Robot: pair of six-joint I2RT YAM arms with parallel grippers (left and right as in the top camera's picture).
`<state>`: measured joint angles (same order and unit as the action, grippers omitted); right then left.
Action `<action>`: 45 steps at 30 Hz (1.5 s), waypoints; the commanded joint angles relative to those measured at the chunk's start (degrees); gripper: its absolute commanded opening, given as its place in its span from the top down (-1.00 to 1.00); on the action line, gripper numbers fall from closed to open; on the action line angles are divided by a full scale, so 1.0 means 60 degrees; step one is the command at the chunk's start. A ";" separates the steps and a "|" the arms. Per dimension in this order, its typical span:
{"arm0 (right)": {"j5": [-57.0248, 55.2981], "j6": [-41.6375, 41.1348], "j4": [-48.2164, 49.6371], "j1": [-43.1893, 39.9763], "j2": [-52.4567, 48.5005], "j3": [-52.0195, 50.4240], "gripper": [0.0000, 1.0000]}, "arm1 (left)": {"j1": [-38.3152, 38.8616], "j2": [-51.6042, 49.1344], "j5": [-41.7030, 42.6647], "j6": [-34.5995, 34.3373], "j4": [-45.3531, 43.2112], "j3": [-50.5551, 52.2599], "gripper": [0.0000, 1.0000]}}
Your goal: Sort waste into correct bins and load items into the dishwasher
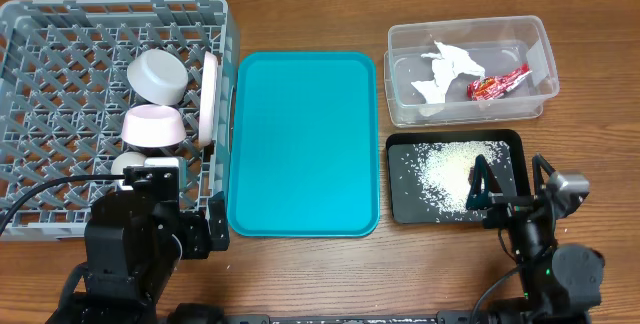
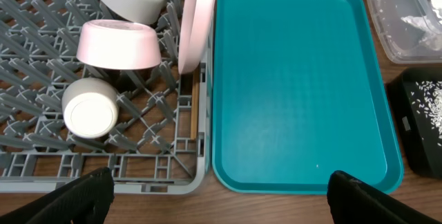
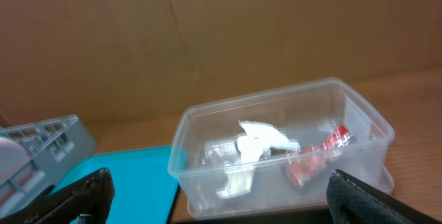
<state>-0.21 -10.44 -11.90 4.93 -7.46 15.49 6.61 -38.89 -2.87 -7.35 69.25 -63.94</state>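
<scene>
The grey dish rack (image 1: 60, 24) at the left holds a grey-green bowl (image 1: 160, 74), a pink bowl (image 1: 152, 127), a white cup (image 1: 128, 164) and a pink plate (image 1: 209, 99) standing on edge; all show in the left wrist view (image 2: 21, 162). The clear tub (image 1: 470, 114) holds tissue pieces (image 1: 445, 69) and the red wrapper (image 1: 497, 84). The black tray (image 1: 500, 142) holds rice (image 1: 450, 169). My left gripper (image 1: 155, 176) (image 2: 221, 203) is open and empty over the rack's front right corner. My right gripper (image 1: 508, 186) (image 3: 217, 203) is open and empty over the black tray. I cannot make out chopsticks or the brown scrap.
The bare teal serving tray (image 1: 303, 144) lies between the rack and the two bins, also in the left wrist view (image 2: 297, 86). The right wrist view looks level at the tub (image 3: 276, 148) against a brown wall. Both arm bases sit at the front table edge.
</scene>
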 commanded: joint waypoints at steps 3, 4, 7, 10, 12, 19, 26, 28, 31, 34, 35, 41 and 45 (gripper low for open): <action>-0.0025 0.0025 0.1730 0.0044 0.1195 -0.1508 -1.00 | -0.0044 -0.0004 -0.0113 -0.0091 -0.0011 0.0011 -1.00; -0.0029 0.0029 0.2011 0.0022 0.1224 -0.1672 -1.00 | -0.0044 -0.0004 -0.0113 -0.0091 -0.0011 0.0011 -0.99; -0.0073 0.0076 0.2838 0.0022 0.1217 -0.2142 -1.00 | -0.0044 -0.0004 -0.0117 -0.0091 -0.0011 0.0011 -0.99; -0.0055 0.0324 0.2718 0.0015 0.1217 -0.2506 -0.99 | -0.0044 -0.0004 -0.0113 -0.0091 -0.0011 0.0011 -0.99; -0.0029 0.0324 0.1657 -0.0047 0.1217 -0.2503 -0.99 | -0.0044 -0.0007 -0.0113 -0.0091 -0.0011 0.0011 -1.00; 0.0146 0.0302 0.1180 -0.0186 0.1217 -0.2503 -1.00 | -0.0044 -0.0007 -0.0113 -0.0091 -0.0011 0.0011 -1.00; 0.0146 0.0306 0.1180 -0.0193 0.1217 -0.2503 -1.00 | -0.0044 -0.0007 -0.0113 -0.0091 -0.0011 0.0011 -1.00; 0.0149 0.0306 0.1177 -0.0193 0.1217 -0.2503 -1.00 | -0.0044 -0.0007 -0.0113 -0.0091 -0.0011 0.0011 -1.00; 0.0146 0.0310 0.1177 -0.0193 0.1217 -0.2503 -1.00 | -0.0044 -0.0007 -0.0113 -0.0091 -0.0011 0.0011 -1.00; 0.0146 0.0306 0.1177 -0.0193 0.1217 -0.2503 -1.00 | -0.0044 -0.0007 -0.0113 -0.0091 -0.0011 0.0011 -0.99; 0.0146 0.0310 0.1177 -0.0193 0.1217 -0.2503 -1.00 | -0.0044 -0.0007 -0.0113 -0.0091 -0.0011 0.0011 -1.00; 0.0146 0.0306 0.1177 -0.0193 0.1217 -0.2503 -1.00 | -0.0044 -0.0007 -0.0113 -0.0091 -0.0011 0.0011 -1.00; 0.0149 0.0306 0.1177 -0.0193 0.1217 -0.2503 -1.00 | -0.0044 -0.0007 -0.0113 -0.0091 -0.0011 0.0011 -1.00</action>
<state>0.21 -8.93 -5.19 4.10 -0.62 1.06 6.61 -38.89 -2.87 -7.35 69.23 -63.94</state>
